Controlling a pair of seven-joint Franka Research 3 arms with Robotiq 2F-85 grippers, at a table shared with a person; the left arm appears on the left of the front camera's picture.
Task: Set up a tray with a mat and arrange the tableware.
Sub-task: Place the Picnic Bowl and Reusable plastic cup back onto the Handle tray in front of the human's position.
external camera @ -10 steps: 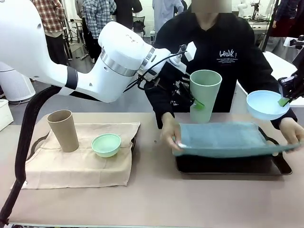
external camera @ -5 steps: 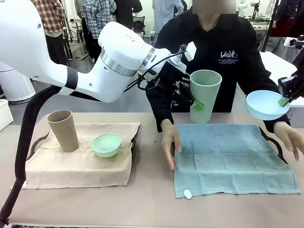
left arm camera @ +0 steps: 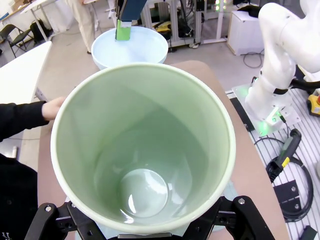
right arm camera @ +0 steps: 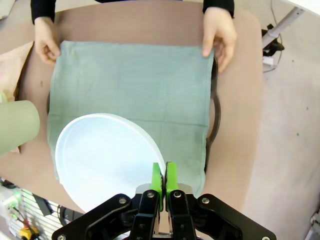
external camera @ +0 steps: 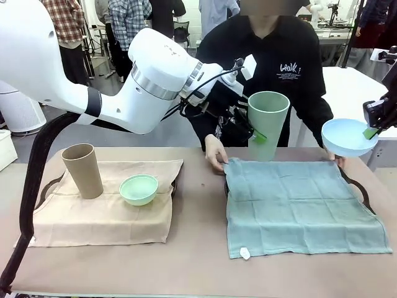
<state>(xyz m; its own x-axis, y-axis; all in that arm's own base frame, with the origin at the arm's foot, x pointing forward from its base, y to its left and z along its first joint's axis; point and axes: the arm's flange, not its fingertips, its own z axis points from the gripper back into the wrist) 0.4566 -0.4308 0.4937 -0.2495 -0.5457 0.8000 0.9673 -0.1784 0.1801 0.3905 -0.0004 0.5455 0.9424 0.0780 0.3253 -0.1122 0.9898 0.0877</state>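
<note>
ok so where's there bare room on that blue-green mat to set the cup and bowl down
The blue-green cloth mat is bare across its middle and near edge. Its far corners are taken: the person's hands pinch them. The beige cloth mat is crowded at the back by the tan tapered cup and mint green bowl; its front half is free.

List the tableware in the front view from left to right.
tan cup → mint green bowl → pale green cup, held up by the left gripper → light blue bowl, pinched by the right gripper
</note>
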